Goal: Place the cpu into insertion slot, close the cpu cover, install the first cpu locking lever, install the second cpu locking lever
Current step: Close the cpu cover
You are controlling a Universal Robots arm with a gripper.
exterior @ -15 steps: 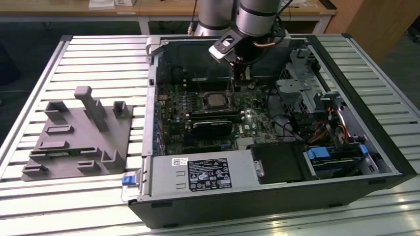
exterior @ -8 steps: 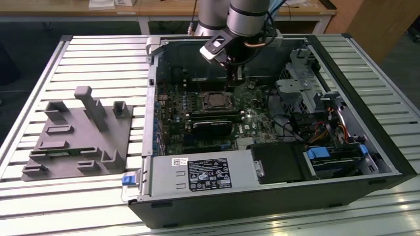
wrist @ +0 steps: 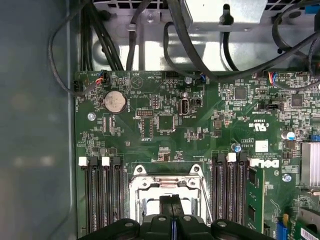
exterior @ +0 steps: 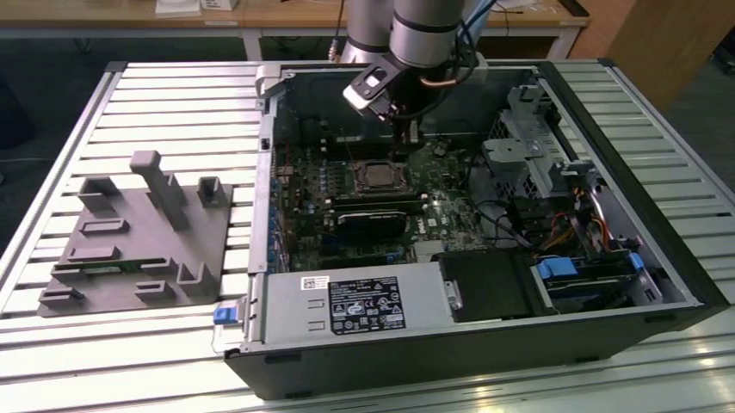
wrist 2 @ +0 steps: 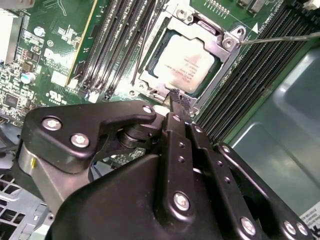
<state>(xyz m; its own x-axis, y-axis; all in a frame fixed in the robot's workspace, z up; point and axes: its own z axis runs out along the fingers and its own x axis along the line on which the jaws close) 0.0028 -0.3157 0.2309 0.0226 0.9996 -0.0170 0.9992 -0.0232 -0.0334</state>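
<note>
End effector (wrist 2: pixel 177 103) narrow: fingers pressed together, gripping nothing, tip just at the rim of the insertion slot (exterior: pixel 379 176). The cpu (wrist 2: pixel 184 62) lies in the slot, with the cpu cover (wrist 2: pixel 226 44) down around it. A thin lever (wrist 2: pixel 280 39) runs out from one corner. Memory slots (wrist 2: pixel 115 45) crowd both sides. Cables (wrist: pixel 185 45) loop beyond the board's edge. A grey fixture block (exterior: pixel 138 241) sits well apart on the surface (exterior: pixel 172 103).

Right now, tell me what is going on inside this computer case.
The arm's gripper, fingers together, is poised at the edge of the insertion slot on the green motherboard. The cpu already sits in it, with the cpu cover lying over its rim. One thin locking lever sticks out sideways.
</note>
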